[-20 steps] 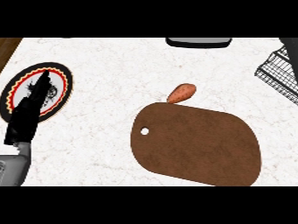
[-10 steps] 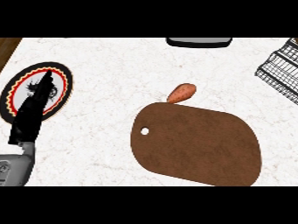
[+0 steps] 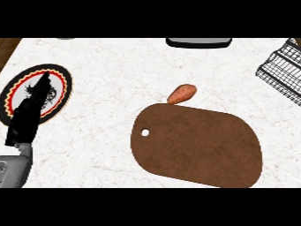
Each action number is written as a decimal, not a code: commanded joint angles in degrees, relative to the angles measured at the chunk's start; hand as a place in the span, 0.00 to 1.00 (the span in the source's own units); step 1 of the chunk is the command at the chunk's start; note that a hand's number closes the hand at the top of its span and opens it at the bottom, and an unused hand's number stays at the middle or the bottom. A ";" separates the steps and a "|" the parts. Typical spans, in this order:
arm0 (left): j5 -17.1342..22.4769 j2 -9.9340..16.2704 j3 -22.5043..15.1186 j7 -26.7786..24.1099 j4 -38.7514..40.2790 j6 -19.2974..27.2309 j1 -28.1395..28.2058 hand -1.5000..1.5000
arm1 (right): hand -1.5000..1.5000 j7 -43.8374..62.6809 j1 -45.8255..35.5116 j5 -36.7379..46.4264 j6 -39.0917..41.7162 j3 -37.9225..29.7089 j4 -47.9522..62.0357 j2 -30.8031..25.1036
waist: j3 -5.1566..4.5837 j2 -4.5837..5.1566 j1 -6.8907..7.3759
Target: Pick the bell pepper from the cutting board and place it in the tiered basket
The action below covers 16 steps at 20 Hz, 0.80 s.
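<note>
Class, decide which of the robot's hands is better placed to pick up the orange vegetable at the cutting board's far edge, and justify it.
Left, by default: only the left hand is visible, over the plate, left of the orange vegetable. The right hand is out of view, though the basket lies rightward.

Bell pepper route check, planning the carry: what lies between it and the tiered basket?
In the head view, only bare white counter separates the bell pepper from the tiered basket.

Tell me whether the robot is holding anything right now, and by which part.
Nothing is held. The left hand lies with straight fingers over the round patterned plate, and the right hand is out of view.
</note>
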 commanded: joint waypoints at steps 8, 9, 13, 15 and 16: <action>-1.12 -1.34 0.96 0.43 1.28 0.41 -2.32 0.50 | 1.00 -11.15 6.82 -9.05 -1.74 -7.50 0.80 -1.42 | 0.03 0.02 -0.19; -0.75 0.14 1.86 -2.08 4.96 -1.18 -2.79 0.50 | 1.00 -12.11 6.59 -11.56 0.32 -9.33 0.39 -0.99 | 0.00 -0.05 -0.75; -0.81 -0.60 0.51 0.73 -2.11 -1.08 1.76 0.50 | 0.00 -9.09 9.00 -16.91 -2.58 -15.12 1.21 -2.10 | 0.05 -0.16 0.06; -2.69 -1.85 0.91 -0.83 1.33 1.19 -0.03 0.50 | 0.00 -8.17 11.26 -17.37 -3.81 -14.39 -1.25 0.92 | -0.01 -0.30 -0.77; -2.06 -1.80 0.11 2.58 -1.25 0.04 -2.13 0.50 | 0.00 -11.19 10.62 -17.79 -7.24 -15.67 0.58 -0.92 | 0.08 0.14 0.23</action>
